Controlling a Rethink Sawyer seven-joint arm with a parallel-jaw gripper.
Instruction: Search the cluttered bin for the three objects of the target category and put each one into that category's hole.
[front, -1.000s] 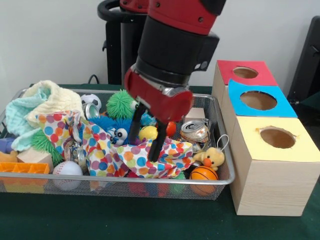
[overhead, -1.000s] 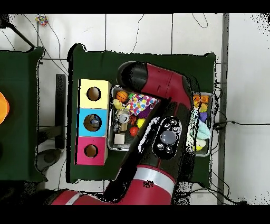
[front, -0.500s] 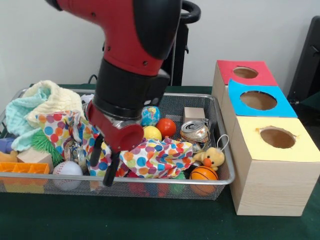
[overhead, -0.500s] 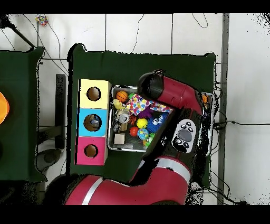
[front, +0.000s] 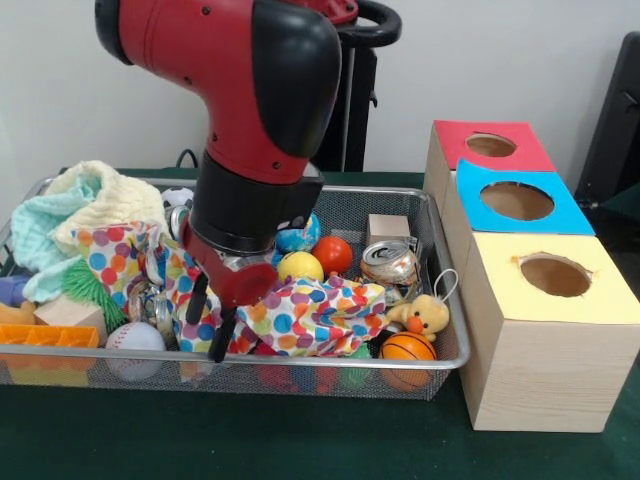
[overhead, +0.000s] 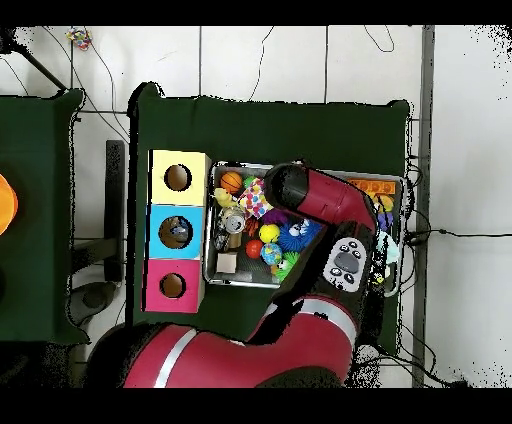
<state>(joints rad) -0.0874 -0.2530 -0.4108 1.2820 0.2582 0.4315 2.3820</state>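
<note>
Two black fingers of the pincer (front: 209, 322) stand apart, empty, low over the polka-dot cloth (front: 300, 315) in the wide silver wire-mesh bin (front: 440, 300) on your worktop. Expect targets beneath it. The round hole in the blue-topped wooden box (front: 517, 201) waits beside the bin.

Front view faces robot, close; overhead looks straight down; both share bin (front: 440, 330) (overhead: 212, 275).

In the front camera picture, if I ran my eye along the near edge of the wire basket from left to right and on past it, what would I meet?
Orange plastic block → baseball → gripper → polka-dot cloth → mini basketball → yellow-topped box.
</note>
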